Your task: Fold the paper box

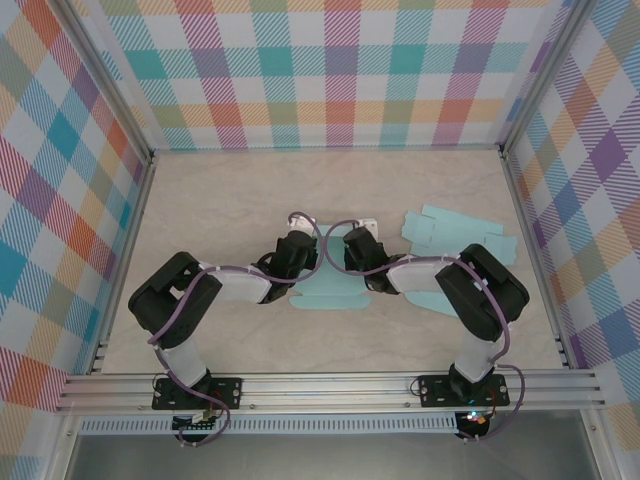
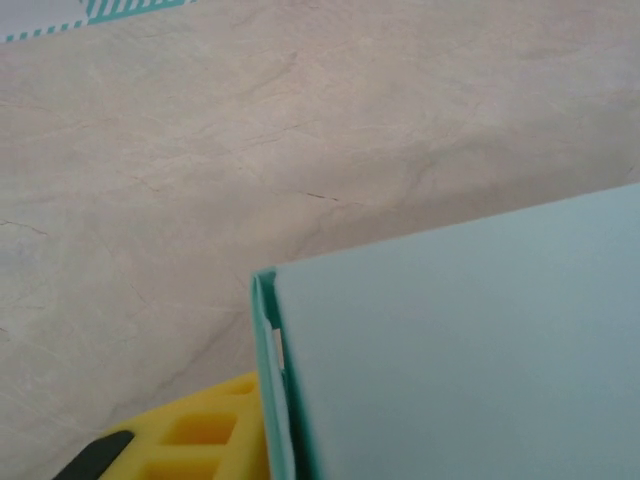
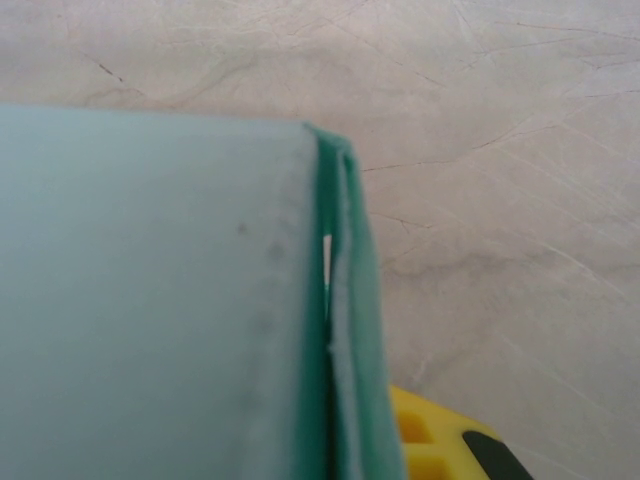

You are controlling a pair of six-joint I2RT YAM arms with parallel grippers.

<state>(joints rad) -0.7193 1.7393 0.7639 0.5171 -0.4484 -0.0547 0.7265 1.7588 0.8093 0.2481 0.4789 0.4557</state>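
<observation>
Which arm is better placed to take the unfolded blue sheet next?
Right. The unfolded sheet lies to the right, beside the right arm; the left claw is across the box from it.

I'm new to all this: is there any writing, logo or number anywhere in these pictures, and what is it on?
No text can be read anywhere.
paper box: plain teal, no print, in the wrist views too.
flat teal sheet: no print visible.
checked walls and table: pattern and marbling, no words.
small board under the left arm's base: too small to tell whether it carries markings.
</observation>
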